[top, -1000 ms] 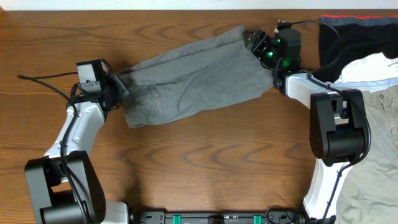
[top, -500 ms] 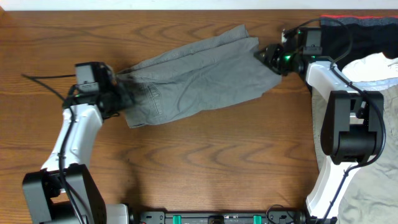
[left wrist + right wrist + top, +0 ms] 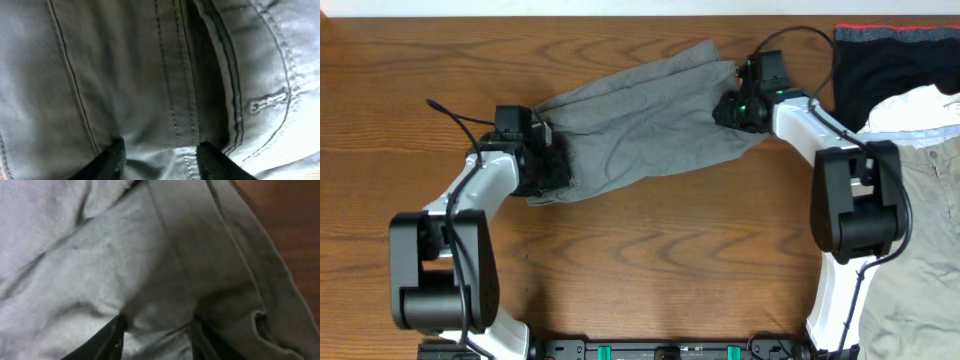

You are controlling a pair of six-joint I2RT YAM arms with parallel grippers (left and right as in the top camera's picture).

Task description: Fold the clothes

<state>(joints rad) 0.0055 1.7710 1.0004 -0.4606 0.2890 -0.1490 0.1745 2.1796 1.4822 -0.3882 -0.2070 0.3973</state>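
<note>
The medium-grey shorts (image 3: pixel 640 120) lie spread slantwise on the wooden table (image 3: pixel 650 260), from lower left to upper right. My left gripper (image 3: pixel 548 165) sits on their left end, fingers pressed into the cloth; in the left wrist view (image 3: pixel 160 160) a pucker of fabric (image 3: pixel 125 75) with seams rises between the fingers. My right gripper (image 3: pixel 728 108) sits on the shorts' right end; in the right wrist view (image 3: pixel 155 337) bunched cloth (image 3: pixel 100 255) fills the gap between its fingers. Both are part open on the cloth.
A black garment with a red edge (image 3: pixel 880 55) lies at the back right. Below it lie a white cloth (image 3: pixel 920 105) and pale beige-khaki trousers (image 3: pixel 930 200) along the right edge. Bare wood shows beside the cloth in the right wrist view (image 3: pixel 295 225).
Both grippers have moved inward from the shorts' outer ends onto the cloth: the left one to the right and nearer, the right one nearer. The shorts have barely shifted.
</note>
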